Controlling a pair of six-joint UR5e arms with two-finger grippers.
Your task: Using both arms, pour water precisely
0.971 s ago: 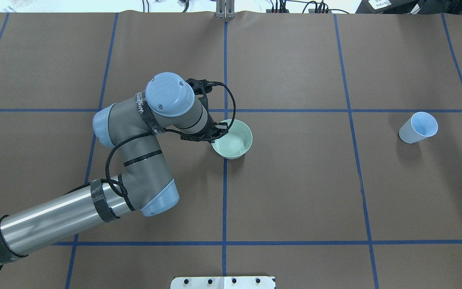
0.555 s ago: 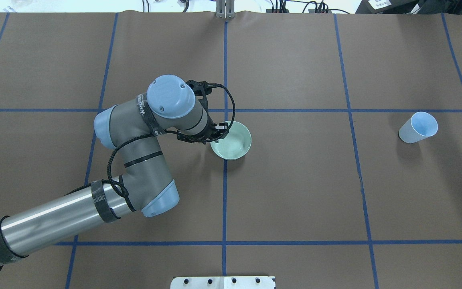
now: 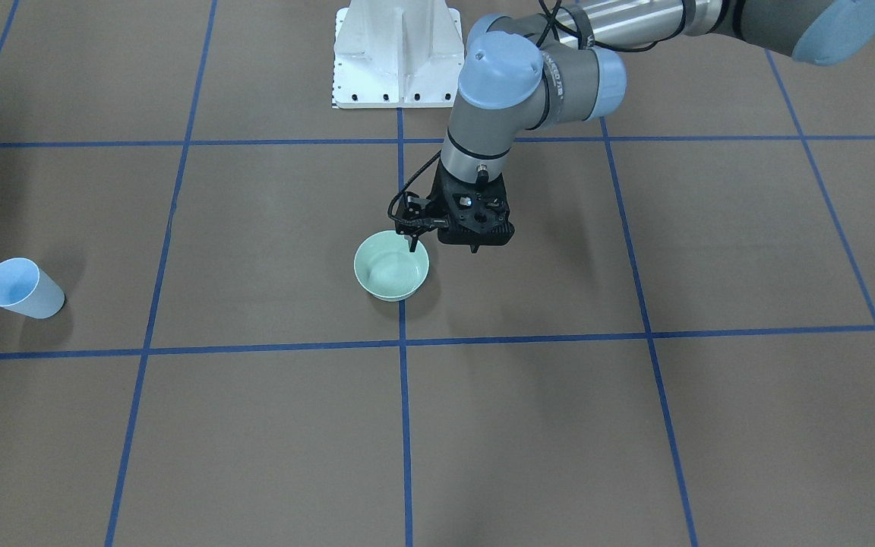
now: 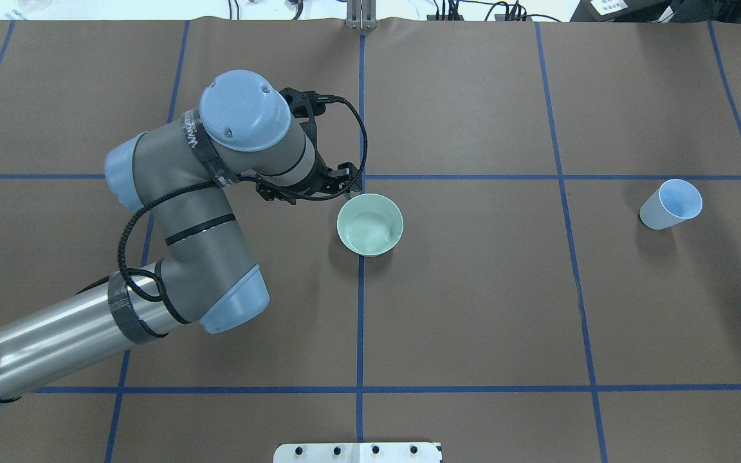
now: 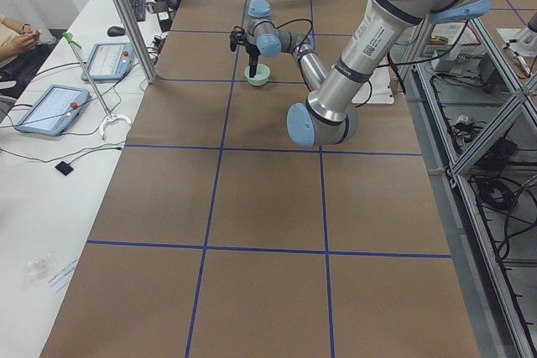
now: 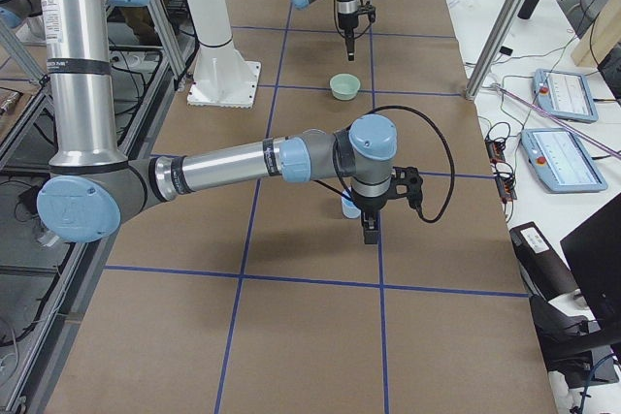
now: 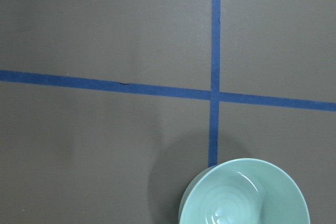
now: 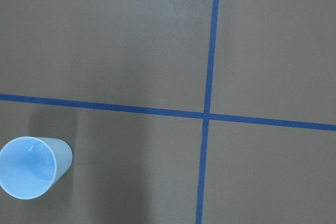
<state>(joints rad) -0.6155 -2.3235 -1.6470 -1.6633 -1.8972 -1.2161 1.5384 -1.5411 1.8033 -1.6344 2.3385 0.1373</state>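
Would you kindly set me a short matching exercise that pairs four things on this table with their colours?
Things:
1. bowl
2. cup
3. pedestal
4. tape lines

Colours:
A. white
B. dark blue
C. mint green
D. pale blue

Pairs: 1-C, 2-D, 3-A, 4-B.

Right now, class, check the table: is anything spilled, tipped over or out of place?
Nothing stands out. The green bowl stands upright mid-table, the blue cup stands upright far to the robot's right, and no puddle shows on the brown table cover.
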